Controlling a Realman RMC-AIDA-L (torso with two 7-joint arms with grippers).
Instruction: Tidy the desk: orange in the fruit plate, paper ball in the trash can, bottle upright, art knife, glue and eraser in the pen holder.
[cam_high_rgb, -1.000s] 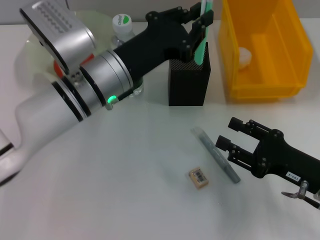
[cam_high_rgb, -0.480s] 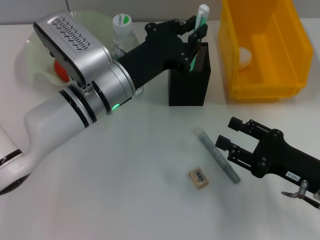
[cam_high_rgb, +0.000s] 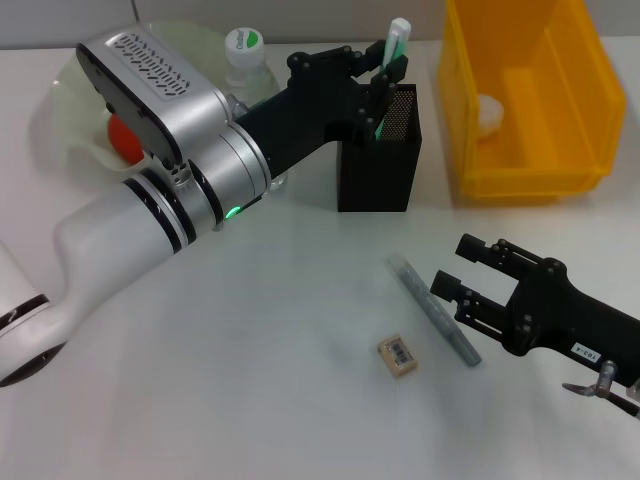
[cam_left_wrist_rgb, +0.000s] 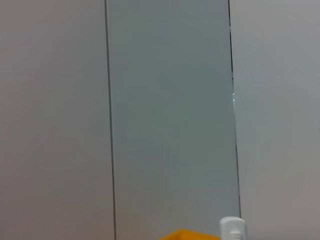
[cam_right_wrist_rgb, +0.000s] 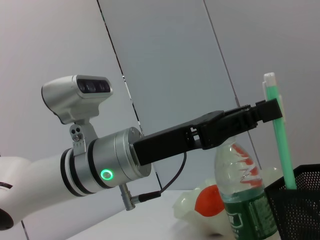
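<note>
White desk (cam_high_rgb: 280, 380), grey panelled wall behind in the wrist views.

Left gripper (cam_high_rgb: 385, 75) reaches over the pen holder (cam_high_rgb: 378, 165); fingers pinched on the glue (cam_high_rgb: 395, 45) near its upper end. Stick stands nearly upright, lower end inside the mesh box, white tip up. Not released, as far as I can tell.

Right gripper (cam_high_rgb: 462, 282) hovers low at the near right of the desk, fingers spread wide, holding nothing, just beside the art knife (cam_high_rgb: 432, 310).

Progress, judged from layout:
- orange (cam_high_rgb: 125, 138) lies in the fruit plate (cam_high_rgb: 60, 110) — done.
- bottle (cam_high_rgb: 243, 62) stands upright behind the left arm — done.
- paper ball (cam_high_rgb: 487, 113) sits as a white lump in the trash can (cam_high_rgb: 525, 95) — done, likely.
- glue — going in, nearly done.
- art knife lies flat on the desk — left to do.
- eraser (cam_high_rgb: 397, 356) lies flat near the knife, apart from it — left to do.

Writing: eraser carries a barcode sticker, digits unreadable. Bottle label is green with white marks, not legible. Small white tag on the right arm, text too small to make out.
</note>
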